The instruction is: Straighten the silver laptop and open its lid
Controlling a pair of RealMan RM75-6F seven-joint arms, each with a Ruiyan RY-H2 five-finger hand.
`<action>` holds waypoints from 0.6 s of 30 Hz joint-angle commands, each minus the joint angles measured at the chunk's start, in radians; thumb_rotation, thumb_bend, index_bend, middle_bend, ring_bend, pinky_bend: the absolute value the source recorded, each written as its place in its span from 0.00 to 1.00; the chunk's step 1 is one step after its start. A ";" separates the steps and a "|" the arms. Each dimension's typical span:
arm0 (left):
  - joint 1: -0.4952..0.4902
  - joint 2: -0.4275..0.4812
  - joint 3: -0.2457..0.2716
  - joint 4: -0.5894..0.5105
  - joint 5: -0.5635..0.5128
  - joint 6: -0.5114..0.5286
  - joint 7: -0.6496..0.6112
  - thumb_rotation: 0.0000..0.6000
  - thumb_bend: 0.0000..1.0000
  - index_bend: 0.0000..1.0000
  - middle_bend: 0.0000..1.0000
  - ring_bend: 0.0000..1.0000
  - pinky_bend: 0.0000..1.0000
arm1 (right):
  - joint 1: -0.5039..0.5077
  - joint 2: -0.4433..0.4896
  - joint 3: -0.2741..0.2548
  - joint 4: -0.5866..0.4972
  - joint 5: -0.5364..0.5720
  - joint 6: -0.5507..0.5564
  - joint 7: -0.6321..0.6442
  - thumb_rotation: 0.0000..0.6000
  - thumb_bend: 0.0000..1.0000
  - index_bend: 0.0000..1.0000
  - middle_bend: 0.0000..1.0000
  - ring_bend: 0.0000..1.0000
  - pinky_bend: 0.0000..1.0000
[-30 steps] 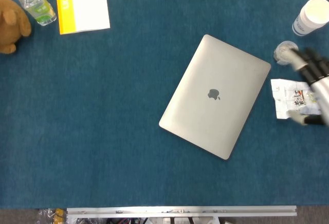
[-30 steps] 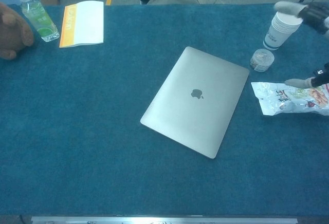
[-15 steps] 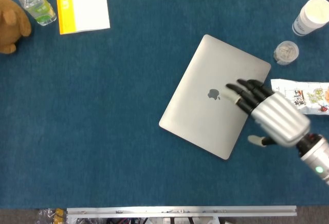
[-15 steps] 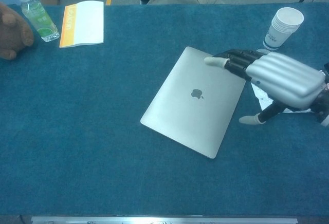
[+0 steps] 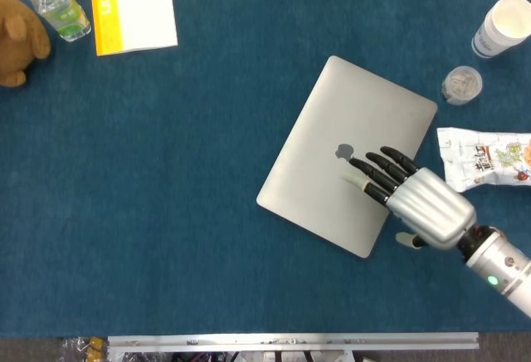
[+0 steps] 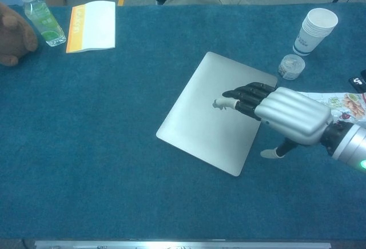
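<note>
So the laptop [image 5: 347, 167] sits closed and skewed on the blue table [image 5: 182, 212], right of center, corners pointing diagonally. The right hand [image 5: 411, 198] is stretched flat over its lid, fingers [image 5: 377, 171] spread out straight near the logo, holding nothing; can't tell if they actually touch the lid. The thumb hangs off past the laptop's right edge. A snack bag [image 5: 485, 156], small jar [image 5: 461, 85] and paper cups [image 5: 503, 26] sit to the right. No left hand anywhere.
</note>
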 commanded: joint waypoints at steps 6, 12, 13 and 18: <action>-0.001 -0.008 0.000 0.011 -0.001 -0.005 -0.003 1.00 0.25 0.00 0.00 0.00 0.04 | 0.009 -0.069 -0.006 0.060 0.025 -0.013 -0.034 1.00 0.00 0.00 0.03 0.00 0.08; -0.001 -0.014 -0.001 0.022 -0.004 -0.007 -0.014 1.00 0.25 0.00 0.00 0.00 0.04 | 0.015 -0.110 -0.001 0.079 0.044 -0.018 -0.059 1.00 0.00 0.00 0.03 0.00 0.08; 0.000 -0.016 0.000 0.026 -0.003 -0.007 -0.017 1.00 0.25 0.00 0.00 0.00 0.04 | 0.017 -0.121 0.001 0.085 0.051 -0.020 -0.065 1.00 0.00 0.00 0.03 0.00 0.08; 0.001 -0.020 0.003 0.042 -0.004 -0.011 -0.028 1.00 0.25 0.00 0.00 0.00 0.04 | 0.023 -0.147 0.004 0.105 0.074 -0.030 -0.091 1.00 0.00 0.00 0.03 0.00 0.08</action>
